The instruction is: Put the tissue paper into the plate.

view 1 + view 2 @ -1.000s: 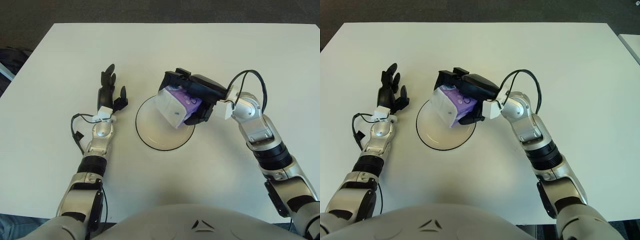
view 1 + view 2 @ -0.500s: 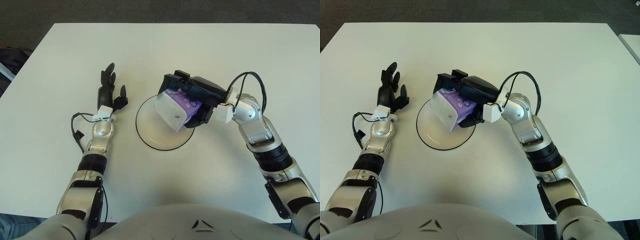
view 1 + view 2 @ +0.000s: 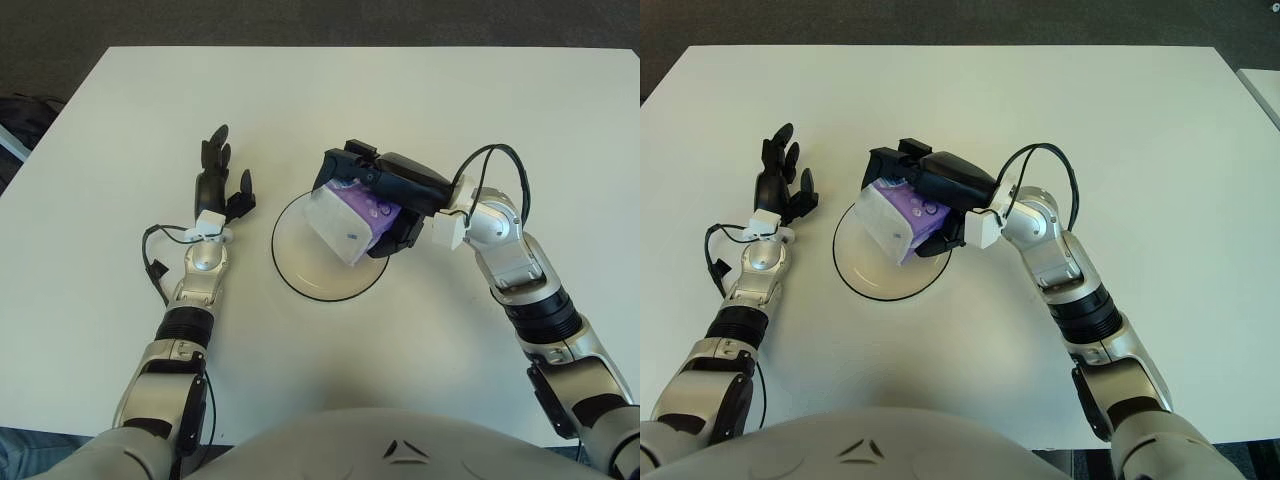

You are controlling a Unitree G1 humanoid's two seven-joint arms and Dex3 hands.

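While right hand [image 3: 375,195] clamps tissue pack [image 3: 350,220] over plate [image 3: 855,270], left hand [image 3: 218,185] idles w/ fingers spread.

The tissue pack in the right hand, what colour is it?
Purple and white tissue pack, clearest in the left eye view.

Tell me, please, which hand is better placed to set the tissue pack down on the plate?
The right hand: its fingers already grip the tissue pack directly over the plate. The left hand shows left of the plate, open and holding nothing.
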